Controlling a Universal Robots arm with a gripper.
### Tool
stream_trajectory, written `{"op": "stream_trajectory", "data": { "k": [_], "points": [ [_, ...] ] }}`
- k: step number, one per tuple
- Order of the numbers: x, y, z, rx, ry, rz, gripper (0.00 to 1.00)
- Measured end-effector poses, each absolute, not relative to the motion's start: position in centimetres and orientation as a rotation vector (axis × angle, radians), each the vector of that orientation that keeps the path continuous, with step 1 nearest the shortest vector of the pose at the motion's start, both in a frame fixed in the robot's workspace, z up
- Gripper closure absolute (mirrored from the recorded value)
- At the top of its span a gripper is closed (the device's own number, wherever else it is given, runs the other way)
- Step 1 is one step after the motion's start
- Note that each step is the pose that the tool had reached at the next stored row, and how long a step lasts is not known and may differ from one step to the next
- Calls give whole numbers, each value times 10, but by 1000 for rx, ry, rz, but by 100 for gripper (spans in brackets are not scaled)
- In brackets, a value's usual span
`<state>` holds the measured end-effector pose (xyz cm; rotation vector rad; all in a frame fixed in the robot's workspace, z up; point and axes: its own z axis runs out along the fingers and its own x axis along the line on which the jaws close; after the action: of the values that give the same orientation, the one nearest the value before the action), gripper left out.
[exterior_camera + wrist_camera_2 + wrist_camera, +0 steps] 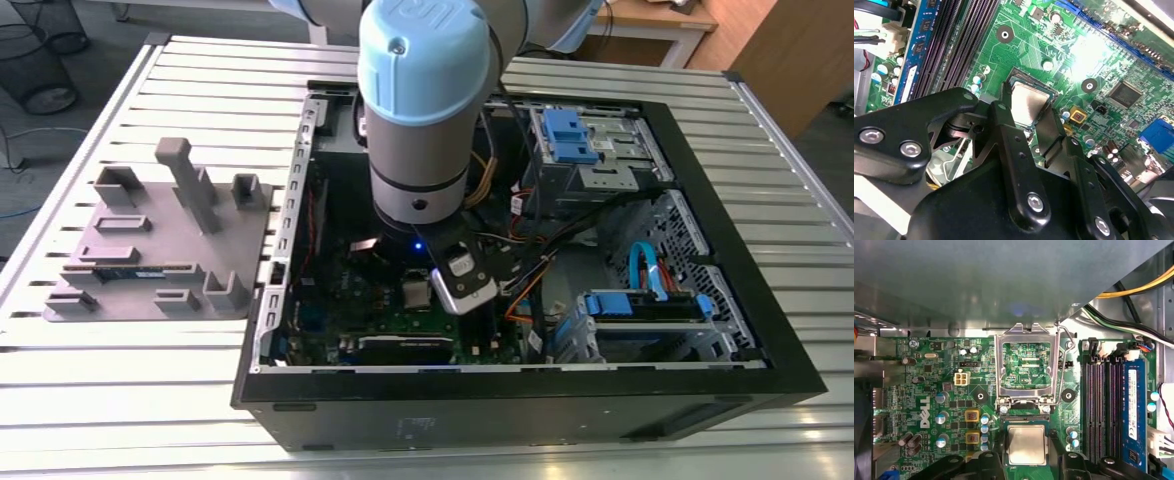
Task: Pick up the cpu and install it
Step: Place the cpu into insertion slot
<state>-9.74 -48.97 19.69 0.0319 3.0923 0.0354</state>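
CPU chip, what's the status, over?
Copy: gripper low inside the case, at the cpu. The cpu lies flat on the motherboard, metal frame open beside it. Nothing on top.

Slatted metal table: open computer case beside grey fixture tray.

An open computer case sits beside a grey fixture tray.

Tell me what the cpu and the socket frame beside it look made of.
The cpu: a metal top, seemingly, with a dull brushed silver sheen that catches light softly. The socket frame: likely stamped steel, bright and shiny, with thin bent edges and glints.
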Motion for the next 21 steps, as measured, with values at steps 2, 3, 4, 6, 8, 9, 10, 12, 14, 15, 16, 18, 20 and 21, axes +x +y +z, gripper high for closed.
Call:
{"op": "stream_trajectory", "data": {
  "k": [2,3,4,6,8,9,10,12,14,15,16,18,20,21],
  "points": [
    [-97,-490,198,32,3092,35,55],
    [-97,-490,198,32,3092,35,55],
    [-97,-490,199,32,3092,35,55],
    [-97,-490,199,32,3092,35,55],
    [-97,-490,200,32,3092,36,55],
    [-97,-490,201,32,3092,35,55],
    [-97,-490,201,32,3092,35,55],
    [-97,-490,200,32,3092,36,55],
    [-97,-490,200,32,3092,35,55],
    [-97,-490,200,32,3092,35,55],
    [-97,-490,200,32,3092,35,55],
    [-97,-490,200,32,3092,35,55],
    [-97,-490,200,32,3092,36,55],
    [-97,-490,199,32,3092,36,55]
  ]
}}
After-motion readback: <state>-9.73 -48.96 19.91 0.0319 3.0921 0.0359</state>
